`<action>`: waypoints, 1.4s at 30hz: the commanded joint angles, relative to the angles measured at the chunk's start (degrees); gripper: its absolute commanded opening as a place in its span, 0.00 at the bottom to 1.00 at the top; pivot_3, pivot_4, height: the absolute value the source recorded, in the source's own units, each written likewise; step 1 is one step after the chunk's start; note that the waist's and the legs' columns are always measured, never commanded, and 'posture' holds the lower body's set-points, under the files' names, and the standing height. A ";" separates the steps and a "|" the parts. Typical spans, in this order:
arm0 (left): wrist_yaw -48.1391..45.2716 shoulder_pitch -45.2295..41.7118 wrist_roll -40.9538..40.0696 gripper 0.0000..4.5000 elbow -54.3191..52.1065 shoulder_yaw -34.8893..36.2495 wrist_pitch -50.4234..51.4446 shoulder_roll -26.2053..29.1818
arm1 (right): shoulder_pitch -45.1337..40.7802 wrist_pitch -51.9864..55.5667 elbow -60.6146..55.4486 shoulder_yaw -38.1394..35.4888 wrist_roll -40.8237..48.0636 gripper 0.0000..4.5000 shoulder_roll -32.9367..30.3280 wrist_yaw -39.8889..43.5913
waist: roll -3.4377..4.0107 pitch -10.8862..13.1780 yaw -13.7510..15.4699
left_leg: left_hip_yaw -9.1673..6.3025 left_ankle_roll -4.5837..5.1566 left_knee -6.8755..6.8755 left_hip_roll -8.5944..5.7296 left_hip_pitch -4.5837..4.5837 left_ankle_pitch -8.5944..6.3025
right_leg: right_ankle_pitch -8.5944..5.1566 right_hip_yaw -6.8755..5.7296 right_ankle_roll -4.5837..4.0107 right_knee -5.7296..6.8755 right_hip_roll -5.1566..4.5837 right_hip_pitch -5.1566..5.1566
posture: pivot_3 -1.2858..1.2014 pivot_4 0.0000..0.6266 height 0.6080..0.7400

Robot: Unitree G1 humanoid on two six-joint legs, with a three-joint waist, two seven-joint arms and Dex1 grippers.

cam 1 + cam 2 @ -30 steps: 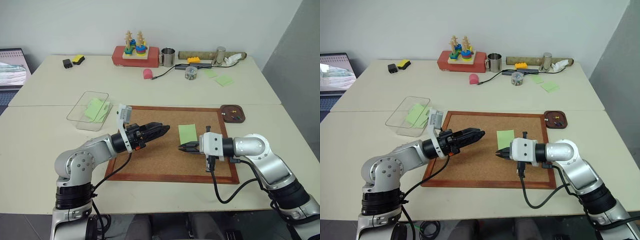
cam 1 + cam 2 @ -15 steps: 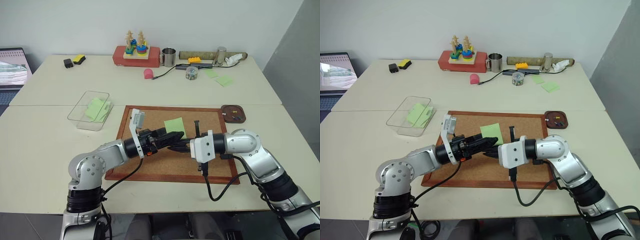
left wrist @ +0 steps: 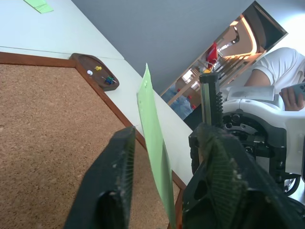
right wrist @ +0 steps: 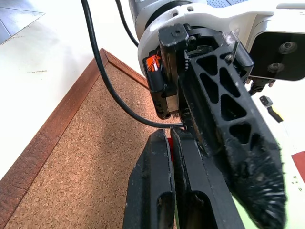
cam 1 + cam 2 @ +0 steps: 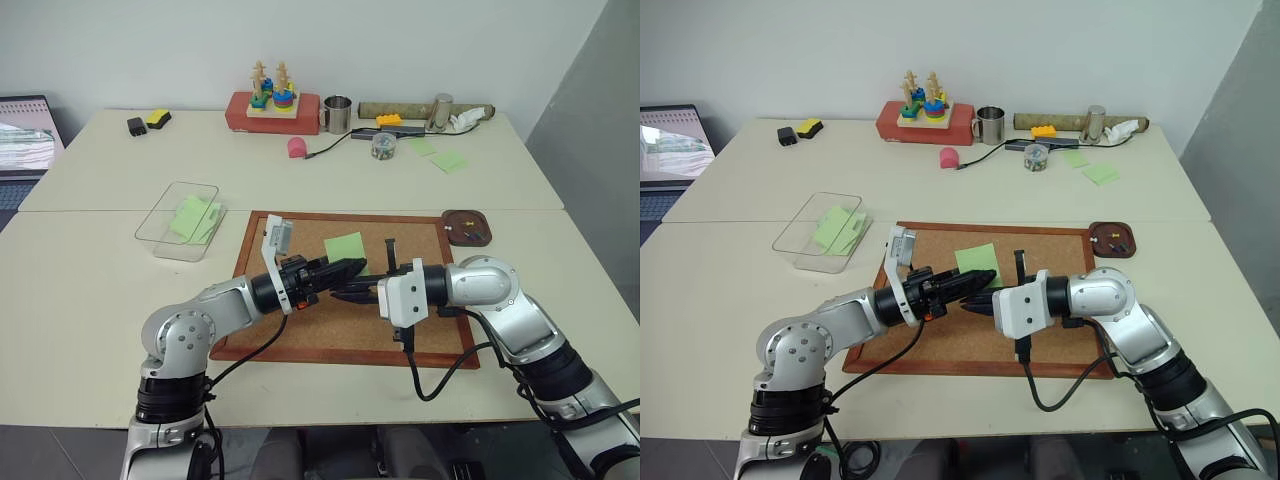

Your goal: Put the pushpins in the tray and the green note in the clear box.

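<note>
The green note (image 5: 345, 246) stands up on edge above the corkboard (image 5: 300, 325). My right gripper (image 5: 340, 293) is shut on its lower edge. My left gripper (image 5: 352, 268) comes in from the left, and its jaws straddle the note with a gap on each side in the left wrist view, where the note (image 3: 153, 138) is edge-on. The small dark brown tray (image 5: 446, 222) sits off the board's far right corner with small coloured pushpins (image 3: 98, 68) in it. The clear box (image 5: 155, 232) stands left of the board with green notes inside.
The back table carries a stacking toy (image 5: 270, 88) on a red block, a metal cup (image 5: 336, 113), a pink object (image 5: 296, 147) and loose green notes (image 5: 448, 160). A laptop (image 5: 25, 135) sits far left. A seated person (image 3: 271, 71) appears in the left wrist view.
My right gripper lifted the note off the corkboard and carried it left. My left gripper swung right to meet it, opened wide, then narrowed its jaws around the note.
</note>
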 commanded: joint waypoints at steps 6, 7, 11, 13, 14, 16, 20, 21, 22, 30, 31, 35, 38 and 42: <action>-2.15 0.37 1.67 0.09 -1.65 -2.48 -3.44 1.35 | -0.86 -2.27 0.27 -1.42 -0.20 0.00 -0.22 -0.71 | 0.00 0.00 0.01 | 0.00 0.00 0.00 0.00 0.00 0.00 | 0.00 0.00 0.00 0.00 0.00 0.00 | 0.52 0.24 1.00; -2.24 0.36 1.84 0.03 -1.60 -2.63 -3.70 1.42 | -0.92 -2.41 0.36 -1.45 -0.23 0.00 -0.24 -0.75 | 0.00 0.00 0.01 | 0.00 0.00 0.00 0.00 0.00 0.00 | 0.00 0.00 0.00 0.00 0.00 0.00 | 0.52 0.24 1.00; -2.95 0.24 3.71 0.01 -1.10 -3.44 -5.03 2.49 | -1.32 -2.84 0.72 -1.95 -0.48 0.00 -0.23 -1.33 | 0.00 0.00 0.00 | 0.01 0.00 0.00 0.00 0.00 0.00 | 0.00 0.00 0.00 0.00 0.00 0.00 | 0.52 0.24 1.00; -3.01 0.01 5.28 0.01 -0.47 -3.90 -5.79 3.17 | -1.38 -2.79 0.74 -2.12 -0.53 0.00 -0.24 -1.57 | 0.00 0.00 0.00 | 0.00 0.00 0.00 0.00 0.00 0.00 | 0.00 0.00 0.00 0.00 0.00 0.00 | 0.52 0.24 1.00; -2.99 -0.17 6.07 0.01 -0.12 -4.25 -6.08 3.52 | -1.34 -2.69 0.60 -2.28 -0.46 0.00 -0.30 -1.68 | 0.00 0.00 0.01 | 0.01 0.00 0.00 0.00 0.00 0.00 | 0.00 0.00 0.00 0.00 0.00 0.00 | 0.52 0.24 1.00; -3.86 -0.49 7.73 0.01 0.37 -5.11 -6.95 4.61 | -1.32 -2.36 0.24 -2.66 -0.32 0.00 -0.37 -2.03 | 0.00 0.00 0.02 | 0.01 0.00 0.00 0.00 0.00 0.00 | 0.00 0.01 0.00 -0.01 0.00 0.00 | 0.52 0.24 1.00; -5.14 -1.30 13.76 0.01 2.84 -6.97 -11.36 7.15 | -1.19 -0.93 -0.81 -3.92 0.39 0.00 -0.35 -3.12 | 0.00 0.00 0.03 | 0.00 0.00 -0.01 0.00 0.00 0.00 | 0.00 -0.01 0.00 -0.01 0.00 0.00 | 0.52 0.24 1.00; -4.93 -1.79 15.19 0.01 4.17 -7.17 -12.56 7.36 | -1.01 -0.33 -1.22 -4.36 0.77 0.00 -0.35 -3.41 | 0.00 0.00 0.02 | 0.00 0.00 -0.01 0.00 0.00 0.00 | 0.00 -0.01 0.00 -0.01 0.00 0.00 | 0.52 0.24 1.00; -4.95 -2.14 16.19 0.01 5.21 -7.24 -13.43 7.45 | -0.96 0.11 -1.42 -4.58 0.97 0.00 -0.29 -3.63 | 0.00 0.00 0.07 | 0.01 0.00 -0.01 0.00 0.01 0.00 | 0.00 0.00 0.00 -0.01 0.00 0.00 | 0.52 0.24 1.00; -6.71 -3.98 18.53 0.01 6.79 -7.17 -16.25 7.10 | 1.61 11.96 -4.95 -10.27 7.46 0.00 1.12 -7.73 | 0.00 0.00 0.47 | -0.01 0.00 -0.02 0.00 -0.05 0.00 | 0.00 -0.03 0.00 -0.04 0.00 -0.02 | 0.52 0.24 1.00; -6.56 -4.21 18.61 0.01 6.46 -7.10 -16.35 6.85 | 2.07 14.50 -5.19 -11.72 9.00 0.00 1.57 -8.92 | 0.00 0.00 0.62 | 0.00 0.00 -0.02 -0.01 -0.05 0.00 | 0.00 -0.02 0.00 -0.04 -0.01 -0.02 | 0.52 0.24 1.00; -6.98 -6.52 20.07 0.01 2.67 -8.51 -18.63 6.56 | 3.32 26.24 -2.04 -20.68 14.62 0.00 3.11 -16.30 | 0.00 0.00 0.87 | 0.01 0.00 -0.01 -0.01 -0.05 0.00 | 0.00 0.00 -0.01 -0.03 -0.02 -0.02 | 0.52 0.24 1.00; -8.89 -8.07 26.09 0.01 0.31 -13.86 -24.90 7.08 | 1.96 33.09 5.09 -26.92 15.37 0.00 3.38 -23.33 | 0.00 0.00 1.14 | 0.01 0.00 0.00 -0.04 -0.06 0.00 | 0.01 -0.01 -0.01 -0.03 -0.03 -0.01 | 0.52 0.24 1.00; -9.75 -9.85 34.17 0.01 0.53 -19.87 -34.16 5.79 | -2.43 37.33 17.46 -33.14 15.59 0.00 3.18 -30.45 | 0.01 0.00 1.07 | 0.14 0.00 -0.02 -0.08 -0.03 0.00 | 0.01 0.11 -0.02 -0.05 -0.06 -0.01 | 0.52 0.24 1.00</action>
